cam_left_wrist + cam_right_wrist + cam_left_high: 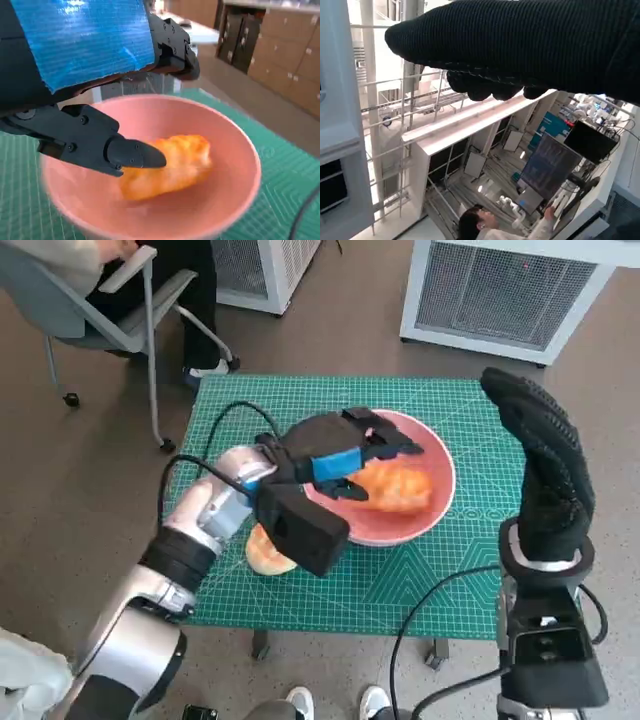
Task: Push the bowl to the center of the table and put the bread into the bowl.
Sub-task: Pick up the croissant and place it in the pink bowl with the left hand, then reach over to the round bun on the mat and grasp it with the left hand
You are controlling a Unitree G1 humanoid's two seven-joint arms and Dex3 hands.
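The green cutting mat [440,570] covers the small table, and the pink bowl [440,502] sits near the mat's middle. The left hand [335,462] hovers over the bowl's 9 o'clock side, fingers [135,154] spread and holding nothing; one fingertip lies right beside the bread, though contact cannot be told. The right hand [545,465] stands raised at 3 o'clock from the bowl, over the mat's edge, its gloved fingers straight and together with nothing in them. One piece of bread [398,488] lies inside the bowl, on its bottom toward 3 o'clock. A second bread roll [266,552] rests on the mat at 8 o'clock from the bowl, partly hidden under the left wrist. A person [485,225] shows in the right wrist view.
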